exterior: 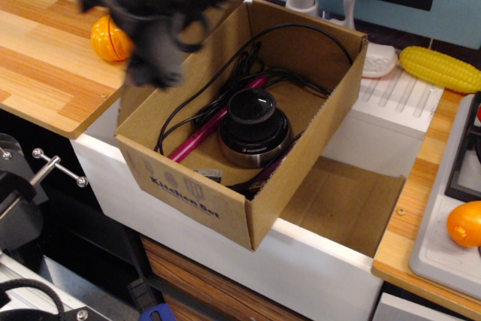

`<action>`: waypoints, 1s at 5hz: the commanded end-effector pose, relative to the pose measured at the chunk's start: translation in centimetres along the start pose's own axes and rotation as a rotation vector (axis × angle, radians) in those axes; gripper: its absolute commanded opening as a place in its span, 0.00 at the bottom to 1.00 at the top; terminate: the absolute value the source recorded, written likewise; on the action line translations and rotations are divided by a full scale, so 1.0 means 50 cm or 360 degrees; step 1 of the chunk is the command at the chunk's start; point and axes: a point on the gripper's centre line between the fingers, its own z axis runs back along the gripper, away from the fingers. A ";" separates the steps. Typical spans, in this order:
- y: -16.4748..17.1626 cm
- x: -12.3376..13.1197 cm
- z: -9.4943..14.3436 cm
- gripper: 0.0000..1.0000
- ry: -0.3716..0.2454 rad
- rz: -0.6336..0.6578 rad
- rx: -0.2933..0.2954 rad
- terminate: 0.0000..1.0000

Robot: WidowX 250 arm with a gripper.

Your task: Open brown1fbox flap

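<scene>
The brown1fbox (197, 199) sits tilted on the front rim of the white basin, with dark blue "Kitchen Set" lettering on its front side. Its top is open, showing a black round device (252, 127), a pink stick (201, 134) and black cables inside. The flap (139, 104) is turned outward along the box's left side, and only a plain brown strip of it shows below my arm. My gripper (154, 31) is a dark motion blur at the upper left, above that left edge. The blur hides its jaws.
An orange pumpkin (105, 39) lies on the wooden counter (45, 65) to the left, partly behind the gripper. A corn cob (440, 69) lies at the back right and an orange fruit (464, 223) at the right edge. The white basin (331, 264) has brown cardboard lying inside it.
</scene>
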 end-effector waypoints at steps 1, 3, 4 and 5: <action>0.073 0.007 -0.015 1.00 -0.0148 -0.0219 0.0155 0.00; 0.092 0.005 -0.063 1.00 -0.0282 -0.0300 0.0122 0.00; 0.110 0.007 -0.084 1.00 -0.0352 -0.0367 0.0058 0.00; 0.117 0.002 -0.094 1.00 -0.0434 -0.0436 0.0143 1.00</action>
